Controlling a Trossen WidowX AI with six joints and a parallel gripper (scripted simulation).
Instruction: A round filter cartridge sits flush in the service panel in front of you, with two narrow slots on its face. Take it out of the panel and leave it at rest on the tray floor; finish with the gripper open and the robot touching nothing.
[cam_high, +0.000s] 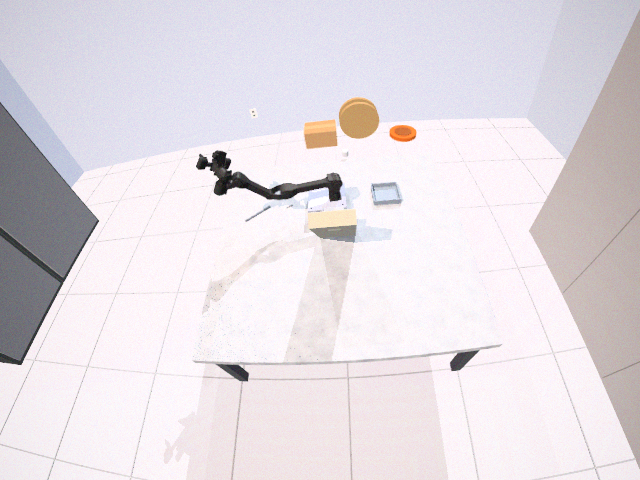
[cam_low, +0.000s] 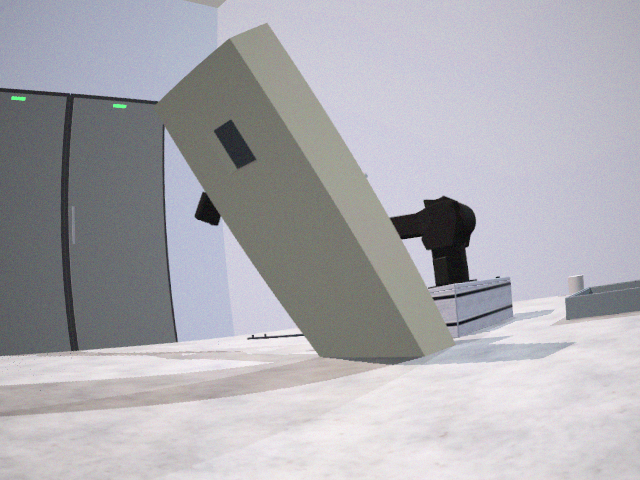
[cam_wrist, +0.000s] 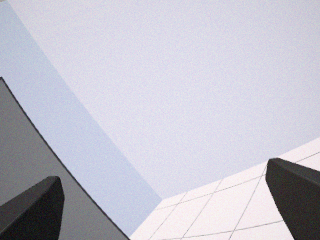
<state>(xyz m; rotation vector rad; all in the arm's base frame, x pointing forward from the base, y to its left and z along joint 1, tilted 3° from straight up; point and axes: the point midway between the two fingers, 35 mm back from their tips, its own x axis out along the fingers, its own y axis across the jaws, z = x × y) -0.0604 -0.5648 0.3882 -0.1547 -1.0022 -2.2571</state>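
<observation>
The gripper (cam_high: 202, 162) is spread wide with nothing between its 2 dark fingers, and the wrist view shows them framing only a pale wall, a grey cabinet (cam_wrist: 60, 180) and floor tiles. It hangs out past the left edge of the table (cam_high: 403, 289), far from everything on it. The arm (cam_high: 268, 188) stretches back from it to a base (cam_high: 334, 192) mounted on a pale block (cam_low: 473, 304) near the back of the table. Just in front of that base stands the beige service panel (cam_high: 332, 222), which the side view shows tilted, leaning over toward the left. A small dark rectangle (cam_low: 234, 144) marks its face; the round filter cannot be made out in any view. The grey tray (cam_high: 386, 193) sits to the right of the base, well apart from the gripper. A thin rod (cam_high: 254, 213) lies on the table to the left of the panel
</observation>
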